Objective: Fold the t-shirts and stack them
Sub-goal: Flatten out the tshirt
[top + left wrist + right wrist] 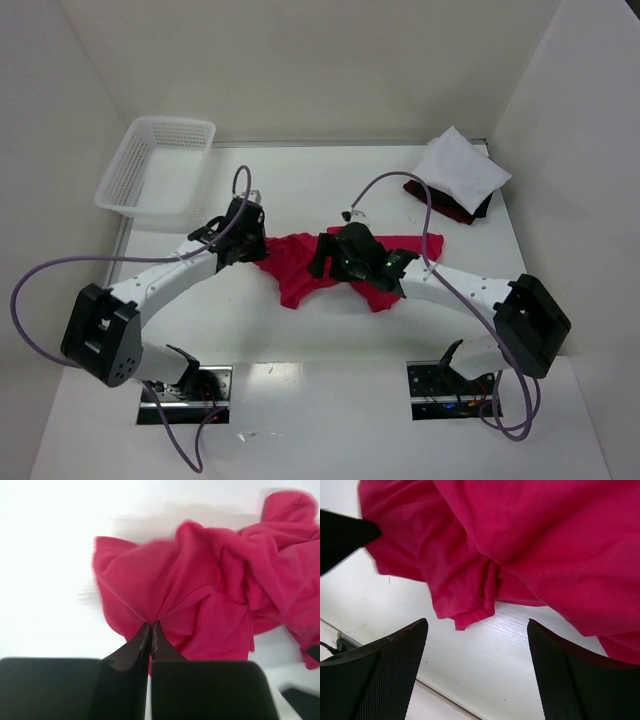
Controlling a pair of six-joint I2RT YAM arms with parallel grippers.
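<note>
Grippers: two, one per arm.
Left gripper (151, 626): jaws pressed together, pinching a fold of the red t-shirt (300, 272) at its left end.
Right gripper (476, 625): fingers wide apart, hanging just over the red cloth.
T-shirts: three; red t-shirt crumpled mid-table, white t-shirt (462, 168) folded on top of dark t-shirt (450, 210) in the far-right corner.
Room: table (330, 185) shows white on all sides of the red t-shirt; the stack sits by the table's right edge.
Basket (172, 122): one, white mesh, far-left corner, well apart from all three shirts.
</note>
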